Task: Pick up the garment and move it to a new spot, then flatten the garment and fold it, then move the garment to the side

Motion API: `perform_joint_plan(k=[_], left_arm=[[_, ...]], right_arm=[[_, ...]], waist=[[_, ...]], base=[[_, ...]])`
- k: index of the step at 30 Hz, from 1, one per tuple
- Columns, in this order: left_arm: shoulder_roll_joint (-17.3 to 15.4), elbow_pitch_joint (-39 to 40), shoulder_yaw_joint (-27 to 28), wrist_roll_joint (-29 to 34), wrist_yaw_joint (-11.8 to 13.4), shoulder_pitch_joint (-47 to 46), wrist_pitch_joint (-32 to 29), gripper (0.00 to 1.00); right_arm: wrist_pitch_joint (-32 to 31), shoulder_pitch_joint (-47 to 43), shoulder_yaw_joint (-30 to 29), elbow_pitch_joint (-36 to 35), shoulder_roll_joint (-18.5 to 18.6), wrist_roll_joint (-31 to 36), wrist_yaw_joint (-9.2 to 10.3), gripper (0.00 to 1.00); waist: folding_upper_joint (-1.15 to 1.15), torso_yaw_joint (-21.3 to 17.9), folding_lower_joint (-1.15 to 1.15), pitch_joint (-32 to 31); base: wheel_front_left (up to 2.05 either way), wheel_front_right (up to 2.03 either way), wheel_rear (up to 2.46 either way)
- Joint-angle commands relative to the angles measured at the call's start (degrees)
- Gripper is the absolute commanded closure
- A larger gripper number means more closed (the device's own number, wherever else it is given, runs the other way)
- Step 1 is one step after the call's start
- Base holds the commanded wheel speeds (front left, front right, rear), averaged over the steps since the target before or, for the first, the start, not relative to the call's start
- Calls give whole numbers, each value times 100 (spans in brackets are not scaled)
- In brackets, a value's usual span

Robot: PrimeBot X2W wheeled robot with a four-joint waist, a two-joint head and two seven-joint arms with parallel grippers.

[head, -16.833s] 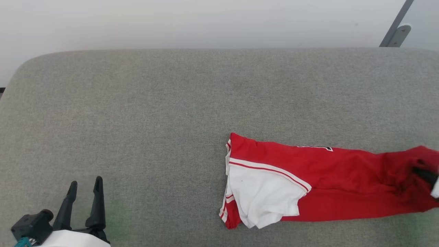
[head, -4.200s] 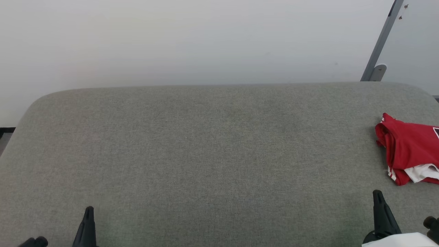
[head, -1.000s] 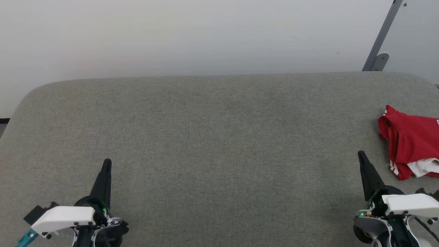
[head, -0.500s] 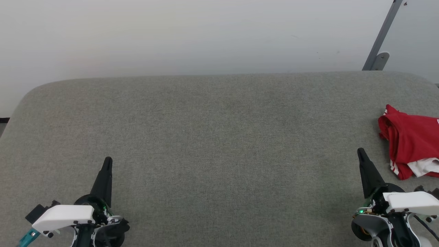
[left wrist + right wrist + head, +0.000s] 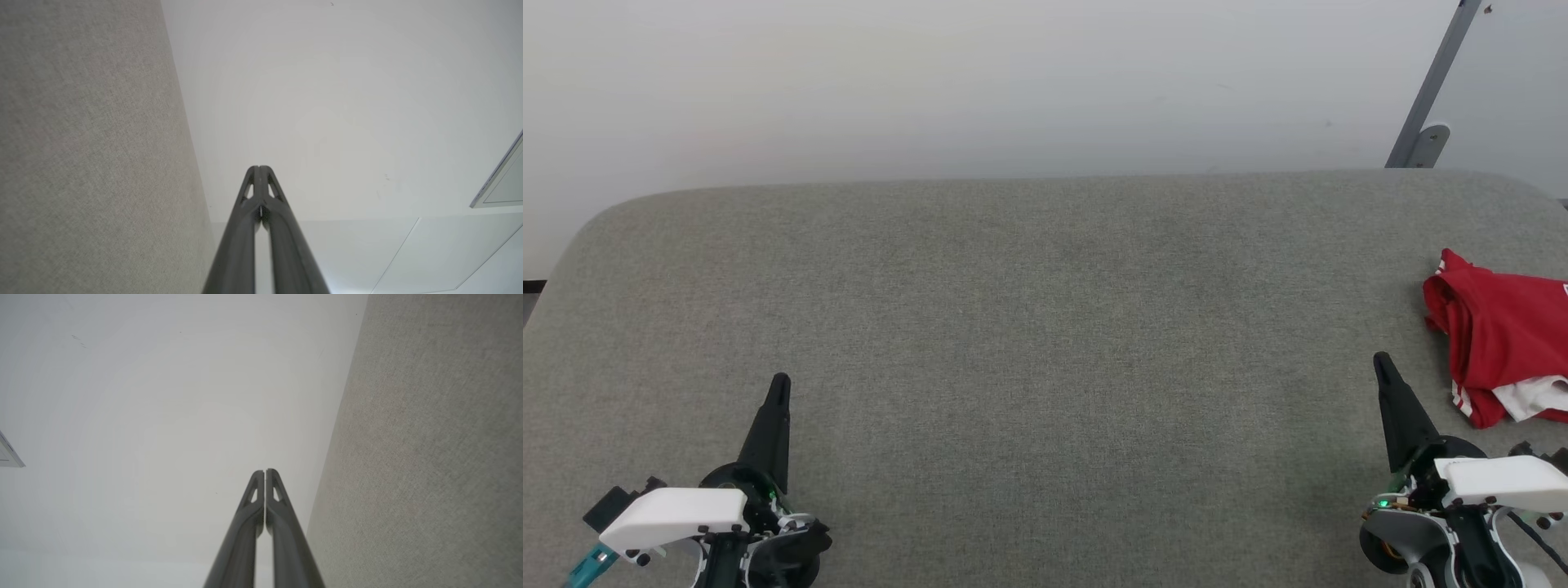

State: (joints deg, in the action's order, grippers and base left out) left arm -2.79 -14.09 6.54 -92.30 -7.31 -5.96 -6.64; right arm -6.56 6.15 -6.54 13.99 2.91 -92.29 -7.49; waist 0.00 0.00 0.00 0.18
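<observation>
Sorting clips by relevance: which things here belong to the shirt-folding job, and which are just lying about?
Job: red shirt, lying at the right edge; left gripper and right gripper, both shut and empty.
Not the job: grey padded surface underneath; metal bar against the wall.

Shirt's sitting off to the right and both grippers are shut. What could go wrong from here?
1. The garment runs past the head view's right border, so I cannot tell how near it lies to the end of the gray padded surface. It might slide off.
2. The fold looks loose, with a white sleeve poking out. The shut right gripper sits close beside it without touching, and a sideways swing could drag the fold open.
</observation>
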Motion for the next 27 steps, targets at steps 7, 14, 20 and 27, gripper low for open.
perform_joint_plan(k=[7, 14, 20, 27], left_arm=[[-6, 3, 11, -13, -32, -69, -7, 100], [-6, 3, 10, -14, -32, -69, -6, 100], [-6, 3, 9, -15, -33, -69, -5, 100], [-6, 3, 8, -16, -33, -69, -5, 100]], right_arm=[[-16, 31, 2, 14, -6, -22, 0, 100], [-16, 31, 2, 14, -6, -22, 1, 100], [-16, 31, 3, 14, -6, -22, 1, 100], [-16, 31, 5, 14, -6, -23, 0, 100]], waist=[[0, 0, 0, 0], [0, 0, 0, 0], [0, 0, 0, 0], [0, 0, 0, 0]], base=[[0, 0, 0], [0, 0, 0], [0, 0, 0], [0, 0, 0]])
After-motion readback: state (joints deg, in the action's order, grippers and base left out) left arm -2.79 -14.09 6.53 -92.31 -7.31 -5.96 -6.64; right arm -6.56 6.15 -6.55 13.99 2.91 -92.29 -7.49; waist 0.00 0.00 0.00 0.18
